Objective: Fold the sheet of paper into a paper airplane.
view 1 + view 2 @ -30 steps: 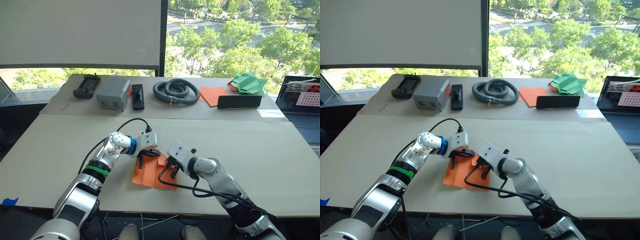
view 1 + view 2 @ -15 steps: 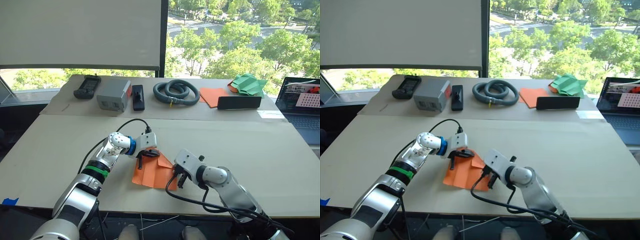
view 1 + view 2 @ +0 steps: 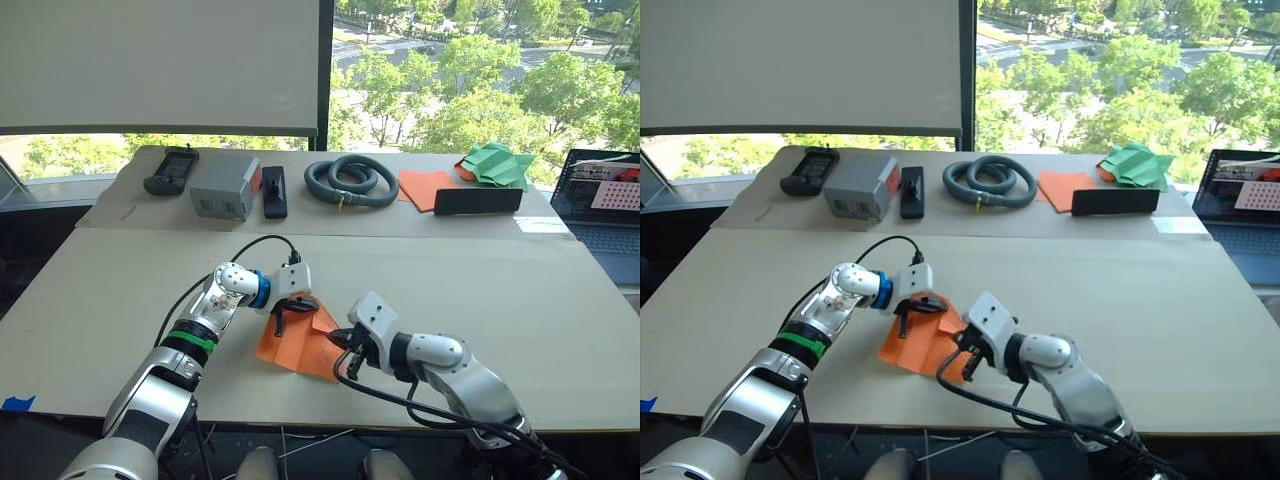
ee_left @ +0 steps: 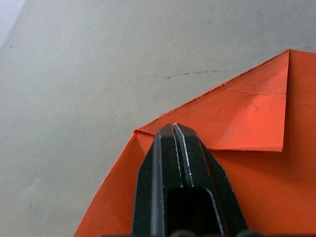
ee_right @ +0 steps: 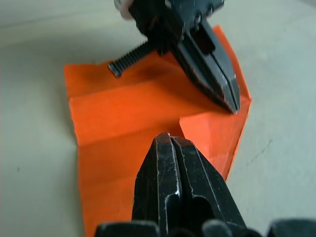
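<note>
The sheet of paper [image 3: 298, 345] is lying on the desk [image 3: 520, 290], one corner folded over. The closed left hand [image 3: 281, 325] is pressing its far edge; the closed right hand [image 3: 349, 360] is moving just above its near-right side.

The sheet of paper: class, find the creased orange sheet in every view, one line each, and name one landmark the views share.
Left eye view: sheet of paper low centre, between both tools.
Right eye view: same sheet low centre-left.
Left wrist view: it spreads under the shut left tool.
Right wrist view: it lies beyond the shut right tool.
Shared landmark: the folded corner flap.
</note>
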Action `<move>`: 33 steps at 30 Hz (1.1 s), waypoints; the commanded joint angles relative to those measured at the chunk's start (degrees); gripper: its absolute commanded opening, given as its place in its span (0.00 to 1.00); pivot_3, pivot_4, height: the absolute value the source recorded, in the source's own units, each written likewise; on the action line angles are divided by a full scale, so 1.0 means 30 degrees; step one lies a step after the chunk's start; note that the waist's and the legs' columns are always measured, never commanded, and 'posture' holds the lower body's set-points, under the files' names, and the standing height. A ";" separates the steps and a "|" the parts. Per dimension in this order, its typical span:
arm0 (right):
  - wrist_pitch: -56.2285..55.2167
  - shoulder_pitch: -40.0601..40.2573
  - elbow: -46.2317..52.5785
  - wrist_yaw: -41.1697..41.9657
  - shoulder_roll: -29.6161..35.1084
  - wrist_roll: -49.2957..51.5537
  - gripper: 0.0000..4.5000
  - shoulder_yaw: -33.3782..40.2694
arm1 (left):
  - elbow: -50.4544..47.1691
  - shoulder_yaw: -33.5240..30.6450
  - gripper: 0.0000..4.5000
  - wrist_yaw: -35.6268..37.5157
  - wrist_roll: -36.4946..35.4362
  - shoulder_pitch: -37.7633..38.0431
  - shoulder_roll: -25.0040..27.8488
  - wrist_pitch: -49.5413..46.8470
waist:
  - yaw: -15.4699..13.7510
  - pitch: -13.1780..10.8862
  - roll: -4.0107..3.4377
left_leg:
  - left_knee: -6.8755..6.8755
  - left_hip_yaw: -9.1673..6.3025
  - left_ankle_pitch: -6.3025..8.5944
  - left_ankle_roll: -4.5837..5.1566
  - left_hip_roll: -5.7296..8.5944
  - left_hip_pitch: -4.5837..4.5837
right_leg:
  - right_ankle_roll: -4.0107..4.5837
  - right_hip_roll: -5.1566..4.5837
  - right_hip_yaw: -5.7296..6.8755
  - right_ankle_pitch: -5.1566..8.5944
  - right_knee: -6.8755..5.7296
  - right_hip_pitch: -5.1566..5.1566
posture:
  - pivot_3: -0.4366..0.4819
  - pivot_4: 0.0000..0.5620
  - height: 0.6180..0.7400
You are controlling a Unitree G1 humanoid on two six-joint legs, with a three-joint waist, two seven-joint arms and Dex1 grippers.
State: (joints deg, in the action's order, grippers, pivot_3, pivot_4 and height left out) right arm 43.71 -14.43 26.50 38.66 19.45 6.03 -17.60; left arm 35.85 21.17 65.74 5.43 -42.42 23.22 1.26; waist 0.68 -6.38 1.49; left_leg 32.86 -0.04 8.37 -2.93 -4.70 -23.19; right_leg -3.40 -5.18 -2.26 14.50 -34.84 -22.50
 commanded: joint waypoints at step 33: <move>-0.2479 -0.2450 -0.8043 -0.1029 -0.0790 -0.2425 0.00 -0.3216 | -1.1755 -1.0040 0.41 -0.3778 -0.9018 0.7689 0.2463 -1.2635 | 0.0159 -0.0018 -0.0028 | -0.0036 0.0002 0.0001 0.0001 -0.0023 0.0032 | 0.0009 -0.0002 0.0000 -0.0004 -0.0039 -0.0048 | 0.48 0.27 0.79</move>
State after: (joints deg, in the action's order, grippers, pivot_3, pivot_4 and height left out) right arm 34.58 -22.15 5.04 35.77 17.00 0.18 -25.65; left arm 3.66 -7.24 55.45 -18.11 -19.02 31.51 -34.06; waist 1.16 -6.43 1.41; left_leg 32.76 -0.04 8.37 -2.93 -4.76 -23.10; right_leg -3.37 -5.19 -2.26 14.48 -34.96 -22.65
